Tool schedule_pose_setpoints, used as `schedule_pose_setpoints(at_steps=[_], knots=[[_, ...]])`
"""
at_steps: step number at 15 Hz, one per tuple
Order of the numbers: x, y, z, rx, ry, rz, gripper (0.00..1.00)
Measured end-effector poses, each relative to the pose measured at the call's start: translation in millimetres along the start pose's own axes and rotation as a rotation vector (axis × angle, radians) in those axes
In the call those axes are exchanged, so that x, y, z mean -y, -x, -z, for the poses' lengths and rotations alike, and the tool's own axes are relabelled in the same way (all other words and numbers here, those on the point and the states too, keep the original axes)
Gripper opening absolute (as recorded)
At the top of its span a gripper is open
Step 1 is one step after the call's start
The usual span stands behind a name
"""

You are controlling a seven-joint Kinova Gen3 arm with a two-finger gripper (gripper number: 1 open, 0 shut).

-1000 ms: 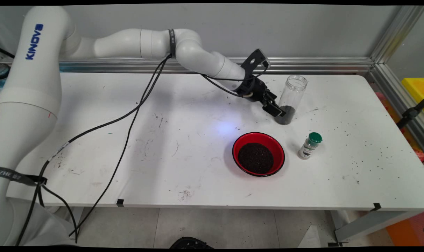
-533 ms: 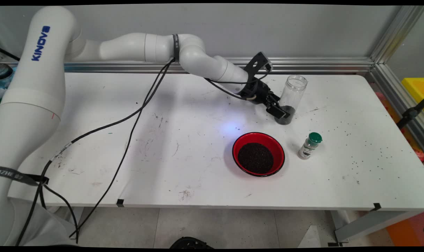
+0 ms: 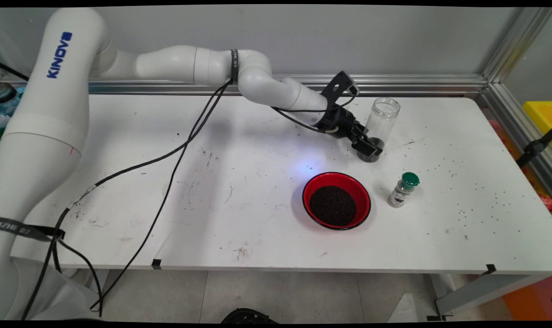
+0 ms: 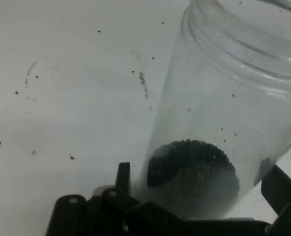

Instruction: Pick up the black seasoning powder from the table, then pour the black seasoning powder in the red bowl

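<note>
Operator, your gripper [image 3: 370,148], right of centre in the frame, has advanced rightward in the last second. Its open fingers now straddle the base of the clear jar [image 3: 380,125], gripping nothing yet. The red bowl [image 3: 336,200] and spice bottle [image 3: 404,189] sit lower right.

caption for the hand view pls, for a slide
Open gripper straddling the base of a clear jar holding dark grains.
</note>
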Motion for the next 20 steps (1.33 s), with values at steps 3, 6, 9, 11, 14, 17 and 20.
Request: schedule_pose_setpoints(at_steps=[3, 6, 9, 11, 14, 17, 20], knots=[[0, 0, -2, -0.006, -0.010, 0.012, 1.00], [0, 0, -3, -0.015, -0.016, 0.028, 0.00], [-2, 1, -2, -0.017, -0.018, 0.037, 0.00], [-3, 1, -1, -0.016, -0.017, 0.042, 0.00], [-4, 1, 1, -0.018, -0.018, 0.045, 0.00], [-4, -4, 5, -0.031, -0.022, 0.036, 0.00], [-5, -12, 12, -0.047, -0.026, 0.013, 0.00]])
